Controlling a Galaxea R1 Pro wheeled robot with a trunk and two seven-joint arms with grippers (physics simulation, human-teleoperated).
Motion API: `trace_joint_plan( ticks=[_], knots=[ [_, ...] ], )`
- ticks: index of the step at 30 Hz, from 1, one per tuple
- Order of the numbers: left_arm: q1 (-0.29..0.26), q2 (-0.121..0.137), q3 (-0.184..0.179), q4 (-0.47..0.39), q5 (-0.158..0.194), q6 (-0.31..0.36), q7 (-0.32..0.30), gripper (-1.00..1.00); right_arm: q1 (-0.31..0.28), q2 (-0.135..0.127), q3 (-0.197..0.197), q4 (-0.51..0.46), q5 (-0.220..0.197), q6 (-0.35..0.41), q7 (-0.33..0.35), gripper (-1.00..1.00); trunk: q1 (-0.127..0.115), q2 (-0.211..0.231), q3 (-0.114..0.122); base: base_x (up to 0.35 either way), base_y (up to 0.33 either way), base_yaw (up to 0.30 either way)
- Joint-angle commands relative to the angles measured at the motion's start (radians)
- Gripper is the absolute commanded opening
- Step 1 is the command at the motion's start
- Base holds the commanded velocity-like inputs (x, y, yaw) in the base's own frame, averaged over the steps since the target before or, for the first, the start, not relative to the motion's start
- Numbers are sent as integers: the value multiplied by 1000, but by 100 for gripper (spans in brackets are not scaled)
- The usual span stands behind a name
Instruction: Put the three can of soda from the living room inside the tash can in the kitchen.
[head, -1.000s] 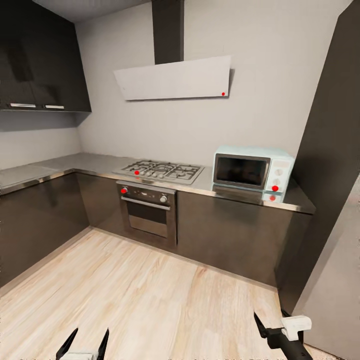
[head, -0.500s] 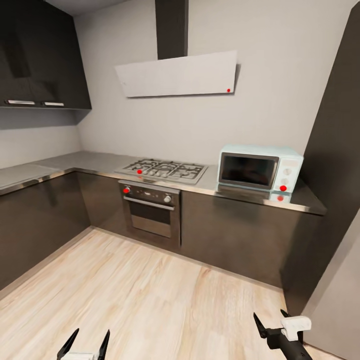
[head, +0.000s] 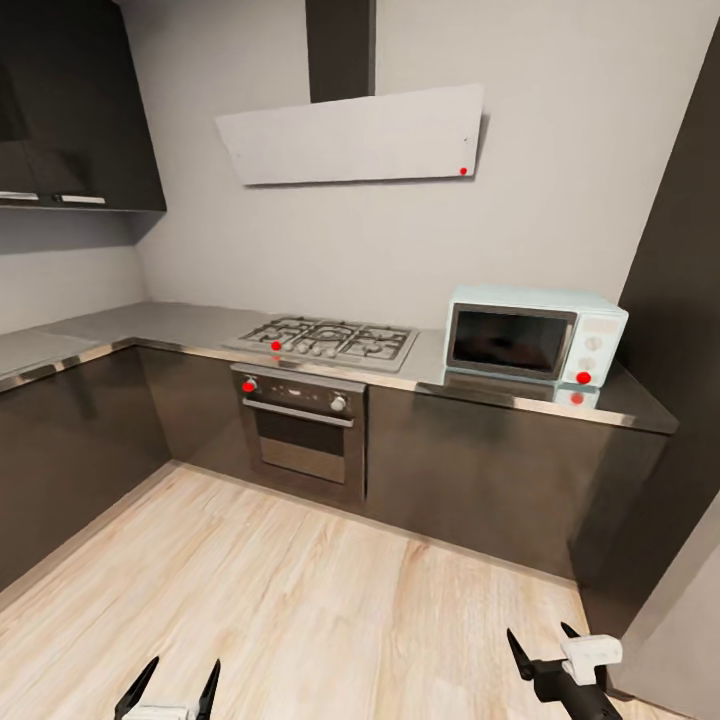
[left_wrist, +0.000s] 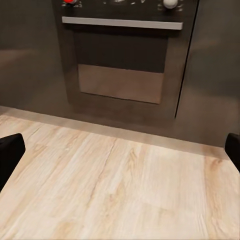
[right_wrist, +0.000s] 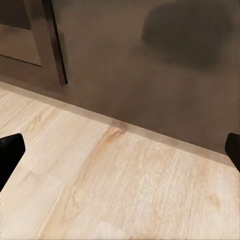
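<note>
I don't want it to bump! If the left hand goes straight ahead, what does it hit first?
Probably the oven door: it sits straight ahead of the open left hand, though depth is unclear.

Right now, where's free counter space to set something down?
Bare steel countertop runs from the gas hob to the corner and along the adjoining wall. A narrower strip lies between hob and microwave. The microwave takes up the end by the tall dark panel.

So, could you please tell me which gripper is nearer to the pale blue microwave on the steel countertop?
The right gripper, low over the wood floor below the pale blue microwave. The left gripper sits far across, below the oven.
</note>
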Motion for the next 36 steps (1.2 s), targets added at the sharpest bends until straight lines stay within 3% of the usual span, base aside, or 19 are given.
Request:
trace_joint_plan(
  ticks=[1, 36],
  knots=[
    [0, -1, 0, 0, -1, 0, 0, 100, 0, 1, 1, 3, 2, 0, 0, 100, 0, 0, 0, 28, 26, 89],
    [0, -1, 0, 18, 6, -1, 0, 100, 0, 2, 2, 7, 4, 0, 0, 100, 0, 0, -1, 3, 2, 227]
  ],
)
